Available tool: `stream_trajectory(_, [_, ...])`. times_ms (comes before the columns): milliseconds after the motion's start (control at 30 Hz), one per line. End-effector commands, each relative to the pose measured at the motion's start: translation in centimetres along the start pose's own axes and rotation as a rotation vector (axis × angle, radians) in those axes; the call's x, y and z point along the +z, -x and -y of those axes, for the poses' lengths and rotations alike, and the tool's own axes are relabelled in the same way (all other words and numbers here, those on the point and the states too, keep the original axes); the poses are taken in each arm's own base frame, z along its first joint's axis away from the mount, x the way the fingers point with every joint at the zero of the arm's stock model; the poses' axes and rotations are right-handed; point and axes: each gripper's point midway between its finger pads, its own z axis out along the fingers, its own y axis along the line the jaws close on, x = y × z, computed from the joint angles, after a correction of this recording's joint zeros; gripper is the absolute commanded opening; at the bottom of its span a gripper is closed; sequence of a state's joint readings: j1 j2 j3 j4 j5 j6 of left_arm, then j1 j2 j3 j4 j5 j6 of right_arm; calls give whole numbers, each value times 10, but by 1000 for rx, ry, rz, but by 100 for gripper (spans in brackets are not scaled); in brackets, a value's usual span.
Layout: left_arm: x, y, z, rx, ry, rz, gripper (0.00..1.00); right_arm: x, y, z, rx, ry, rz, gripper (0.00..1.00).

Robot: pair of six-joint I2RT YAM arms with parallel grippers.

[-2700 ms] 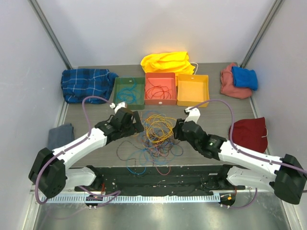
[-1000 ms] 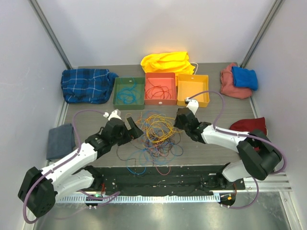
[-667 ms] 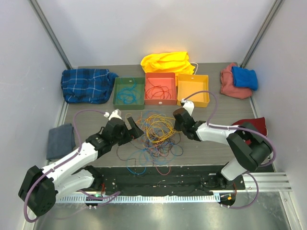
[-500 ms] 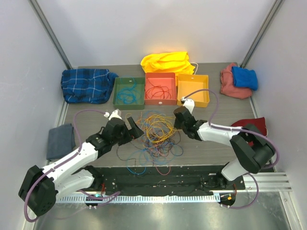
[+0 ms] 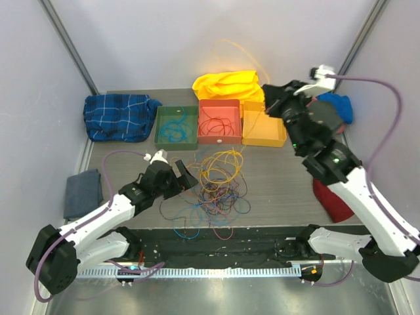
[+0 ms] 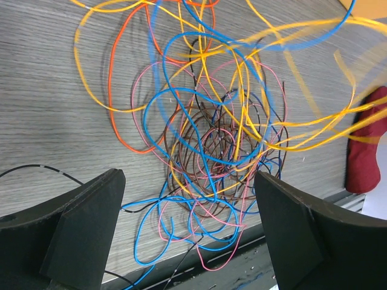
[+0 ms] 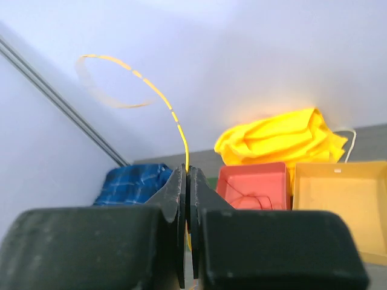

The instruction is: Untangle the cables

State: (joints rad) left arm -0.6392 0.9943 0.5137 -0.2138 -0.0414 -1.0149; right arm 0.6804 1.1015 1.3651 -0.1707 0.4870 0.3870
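Note:
The cables lie in a loose tangle of yellow, orange, blue, pink and brown strands on the table between the arms. My left gripper hovers at the tangle's left edge, open, with nothing between its fingers. In the left wrist view the cables spread out just beyond the open gripper. My right gripper is raised high over the back right, near the yellow bin. In the right wrist view it is shut on one yellow cable, which arcs up and away from the jaws.
A green bin, a red bin and a yellow bin stand in a row at the back, the first two with cables inside. Cloths lie around: blue plaid, yellow, blue on pink, dark red, grey.
My right gripper shut on a yellow cable at the tangle's right edge, then rose up and back to the right with it. The yellow loops shifted. The left arm stayed put.

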Motion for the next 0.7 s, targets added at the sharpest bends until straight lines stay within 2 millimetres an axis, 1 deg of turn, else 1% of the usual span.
stream_trajectory(0, [2, 7, 16, -16, -59, 16, 93, -22, 47, -3, -49, 5, 30, 1])
stream_trajectory(33, [2, 8, 17, -16, -62, 20, 93, -30, 65, -9, -32, 30, 59, 1])
stream_trajectory(67, [2, 9, 17, -14, -65, 24, 93, -39, 78, -12, -21, 50, 83, 1])
stream_trajectory(167, [2, 13, 21, -14, -75, 36, 93, -54, 98, -19, 4, 99, 112, 1])
stream_trajectory(200, [2, 14, 22, -12, -76, 39, 93, -56, 97, -19, 2, 105, 107, 1])
stream_trajectory(233, [2, 15, 23, -11, -77, 41, 93, -57, 93, -17, -4, 103, 89, 1])
stream_trajectory(333, [1, 22, 34, 7, -102, 60, 93, -57, 66, -13, -6, 104, 12, 1])
stream_trajectory(367, [-1, 25, 39, 15, -120, 68, 94, -53, 41, -8, -18, 101, -40, 1])
stream_trajectory(400, [-5, 32, 47, 31, -141, 86, 94, -58, 34, -7, 10, 106, -51, 1])
stream_trajectory(433, [-8, 37, 53, 44, -160, 102, 94, -55, 13, 0, 7, 95, -88, 1])
stream_trajectory(500, [-20, 51, 73, 69, -228, 156, 96, -57, -2, 3, 22, 101, -113, 1])
stream_trajectory(533, [-24, 56, 78, 103, -242, 185, 96, -59, -10, 6, 33, 100, -125, 1])
stream_trajectory(600, [-38, 67, 100, 150, -327, 248, 98, -60, -14, 5, 41, 110, -132, 1])
stream_trajectory(633, [-42, 70, 108, 207, -364, 275, 98, -61, -15, 5, 44, 115, -133, 1])
stream_trajectory(667, [-46, 67, 118, 242, -398, 285, 98, -60, -15, 4, 44, 117, -135, 1])
